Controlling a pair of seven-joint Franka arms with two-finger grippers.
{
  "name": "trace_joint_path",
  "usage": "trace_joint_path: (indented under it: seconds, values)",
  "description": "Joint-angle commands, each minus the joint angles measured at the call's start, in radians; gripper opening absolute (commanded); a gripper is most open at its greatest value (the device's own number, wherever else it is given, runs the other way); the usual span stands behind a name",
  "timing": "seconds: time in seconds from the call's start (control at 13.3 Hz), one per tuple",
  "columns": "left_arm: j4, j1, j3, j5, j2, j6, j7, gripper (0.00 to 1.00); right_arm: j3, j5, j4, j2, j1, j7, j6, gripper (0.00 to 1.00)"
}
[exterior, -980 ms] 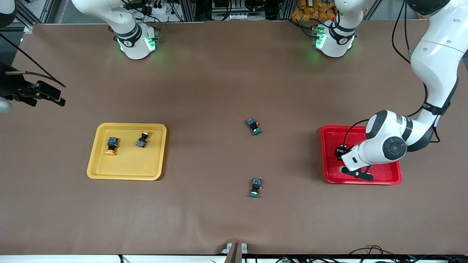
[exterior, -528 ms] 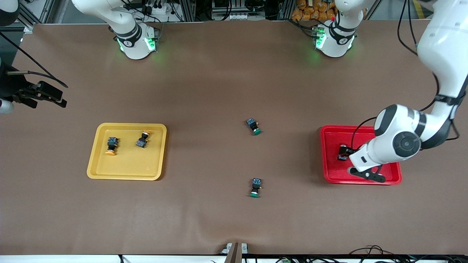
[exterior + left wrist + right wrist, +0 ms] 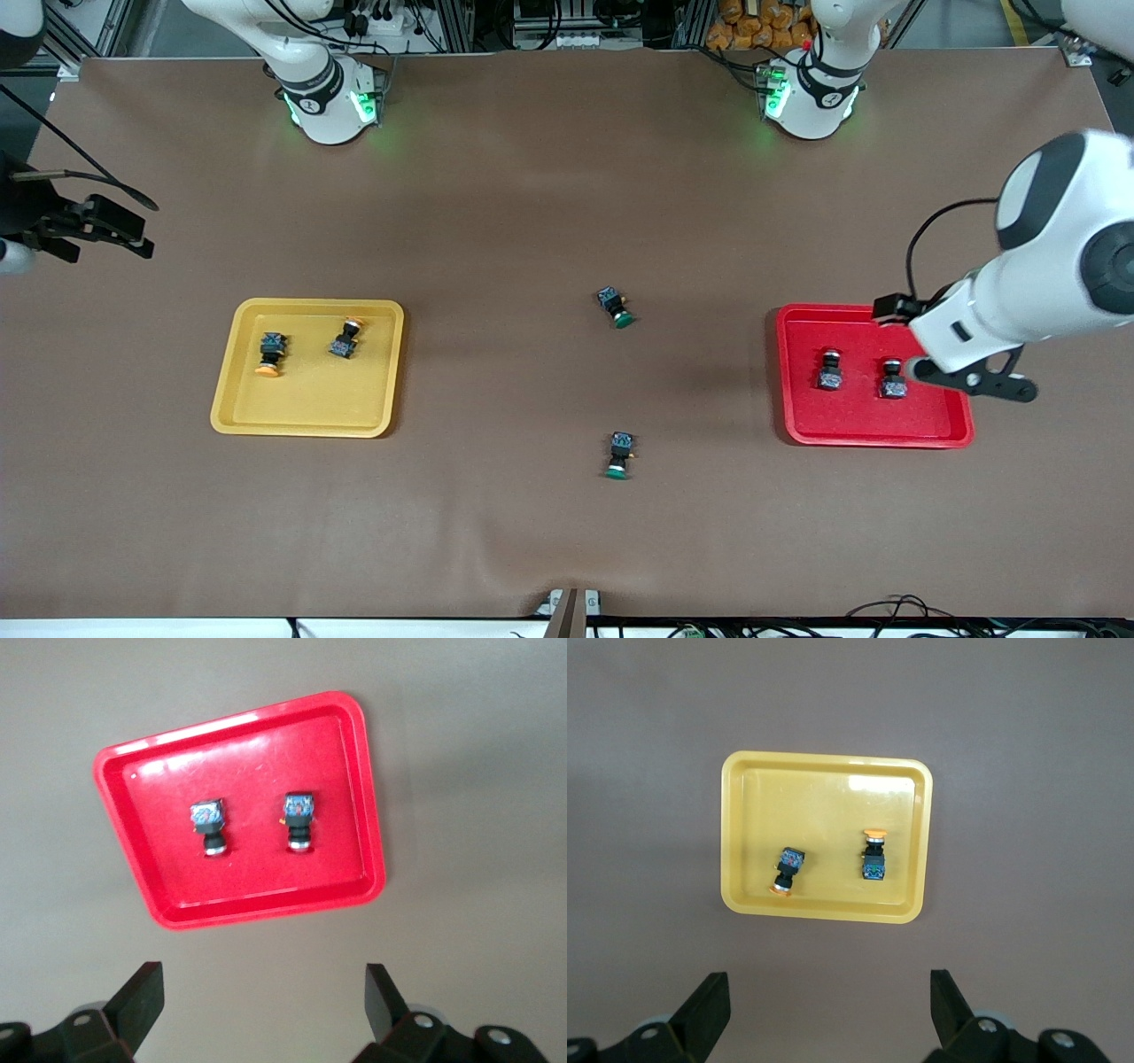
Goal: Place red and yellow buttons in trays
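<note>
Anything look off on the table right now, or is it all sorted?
Nothing stands out. Two buttons lie in the yellow tray, two in the red tray. Two green-capped switches lie on the table between the trays.

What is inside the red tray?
Two small buttons with black bodies lie side by side in the red tray. Nothing covers them; their caps are hard to make out against the red.

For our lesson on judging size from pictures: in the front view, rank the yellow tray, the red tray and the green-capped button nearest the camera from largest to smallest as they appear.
1. Yellow tray and red tray: about equal in apparent size, too close to rank.
2. Green-capped button: far smaller than either tray.
</note>
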Motion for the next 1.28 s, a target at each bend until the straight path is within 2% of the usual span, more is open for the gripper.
trace_joint_path:
  seconds: [0.0, 0.08, 0.15, 0.53, 0.9, 1.13, 1.21]
  values:
    - [0.013, 0.006, -0.007, -0.014, -0.104, -0.031, 0.003, 1.00, -0.028, -0.032, -0.069, -0.047, 0.055, -0.039, 0.010, 1.00]
    - [0.014, 0.006, -0.007, -0.014, -0.132, -0.031, 0.003, 1.00, -0.092, -0.033, -0.071, -0.060, 0.098, -0.047, 0.011, 1.00]
    - [0.014, 0.008, -0.005, -0.022, -0.158, -0.031, 0.008, 1.00, -0.126, -0.033, -0.069, -0.076, 0.104, -0.090, 0.007, 1.00]
    - [0.039, 0.025, -0.005, -0.114, -0.189, -0.062, 0.003, 1.00, -0.128, -0.033, -0.042, -0.087, 0.095, -0.104, -0.021, 1.00]
    - [0.037, 0.028, -0.005, -0.128, -0.192, -0.065, 0.005, 1.00, -0.127, -0.030, 0.006, -0.082, 0.098, -0.101, -0.032, 1.00]
    - [0.033, 0.025, 0.024, -0.130, -0.232, -0.065, 0.019, 1.00, -0.131, -0.035, 0.009, -0.076, 0.083, -0.105, -0.050, 1.00]
    - [0.033, -0.013, 0.068, -0.133, -0.240, -0.065, 0.020, 1.00, -0.131, -0.035, 0.013, -0.070, 0.077, -0.112, -0.050, 1.00]
